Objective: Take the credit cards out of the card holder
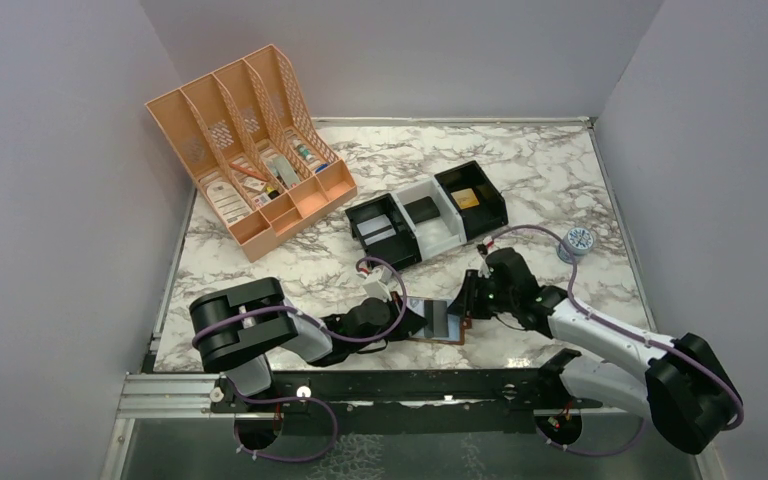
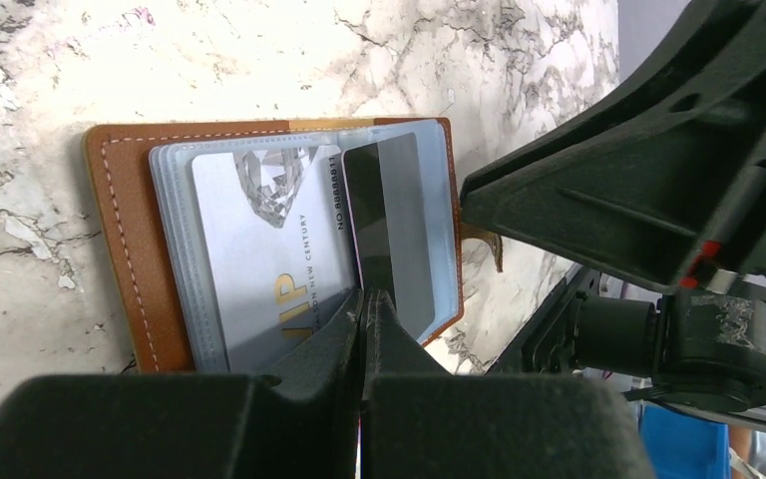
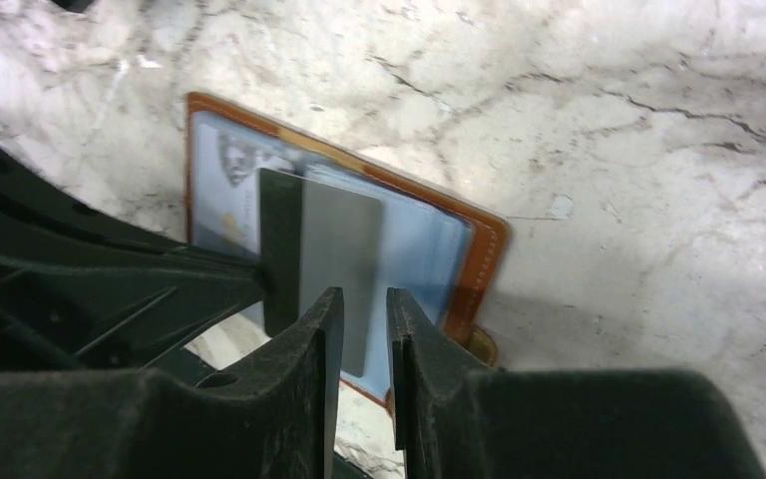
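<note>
Black arm bases (image 1: 245,335) line the top view's bottom; at lower centre a brown leather card holder (image 1: 443,322) lies open on the marbled bench (image 1: 540,170). Left wrist: left jaws closed, pinching a thin grey black-striped credit card (image 2: 404,230), likely stiff, light, slippery. Right wrist: right jaws slightly parted, empty, by its free edge, the sensible hold.

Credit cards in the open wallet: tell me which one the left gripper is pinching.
The grey card with the black magnetic stripe, clamped by the left gripper. The pale VIP card with the diamond lies in its clear sleeve, ungripped.
</note>
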You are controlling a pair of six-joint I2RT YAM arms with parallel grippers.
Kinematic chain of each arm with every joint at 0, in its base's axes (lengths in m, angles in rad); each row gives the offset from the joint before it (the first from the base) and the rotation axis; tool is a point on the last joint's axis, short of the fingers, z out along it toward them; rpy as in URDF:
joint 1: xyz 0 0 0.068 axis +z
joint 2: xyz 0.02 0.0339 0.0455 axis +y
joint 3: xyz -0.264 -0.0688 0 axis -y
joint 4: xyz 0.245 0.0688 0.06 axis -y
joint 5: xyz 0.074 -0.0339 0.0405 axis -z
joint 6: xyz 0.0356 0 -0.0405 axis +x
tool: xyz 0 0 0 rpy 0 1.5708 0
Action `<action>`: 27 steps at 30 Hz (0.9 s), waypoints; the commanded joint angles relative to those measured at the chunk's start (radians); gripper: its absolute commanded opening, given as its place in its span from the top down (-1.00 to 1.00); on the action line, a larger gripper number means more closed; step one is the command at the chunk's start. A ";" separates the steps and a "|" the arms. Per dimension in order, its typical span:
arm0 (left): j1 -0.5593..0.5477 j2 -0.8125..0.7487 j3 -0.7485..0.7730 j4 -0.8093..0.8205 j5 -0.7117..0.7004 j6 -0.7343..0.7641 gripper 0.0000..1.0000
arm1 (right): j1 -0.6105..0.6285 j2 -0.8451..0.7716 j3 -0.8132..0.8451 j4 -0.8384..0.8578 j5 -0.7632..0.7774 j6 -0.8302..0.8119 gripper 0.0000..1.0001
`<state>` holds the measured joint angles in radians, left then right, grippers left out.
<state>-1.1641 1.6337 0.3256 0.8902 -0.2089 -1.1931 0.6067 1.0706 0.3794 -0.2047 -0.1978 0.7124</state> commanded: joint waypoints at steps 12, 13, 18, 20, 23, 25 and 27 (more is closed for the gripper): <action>0.003 -0.029 0.017 0.003 0.035 0.043 1.00 | -0.001 0.106 0.029 0.027 -0.093 -0.027 0.48; 0.003 -0.029 0.019 0.000 0.036 0.045 1.00 | -0.001 0.121 0.021 0.035 -0.101 -0.024 0.48; 0.004 -0.007 0.040 -0.001 0.056 0.053 0.88 | -0.001 0.164 -0.014 0.074 -0.099 -0.006 0.48; 0.003 0.006 0.049 -0.002 0.066 0.055 0.70 | -0.001 0.164 -0.020 0.073 -0.088 -0.003 0.48; 0.003 0.020 0.059 -0.002 0.072 0.053 0.50 | -0.001 0.152 -0.024 0.063 -0.065 -0.003 0.48; 0.003 0.021 0.058 -0.002 0.069 0.049 0.42 | -0.001 0.141 -0.027 0.059 -0.050 -0.001 0.48; 0.004 0.016 0.056 -0.002 0.067 0.050 0.34 | -0.001 0.133 -0.033 0.059 -0.045 0.000 0.48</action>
<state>-1.1606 1.6436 0.3668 0.8772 -0.1654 -1.1507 0.6048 1.2011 0.3893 -0.1116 -0.3080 0.7147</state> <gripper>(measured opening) 0.285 0.257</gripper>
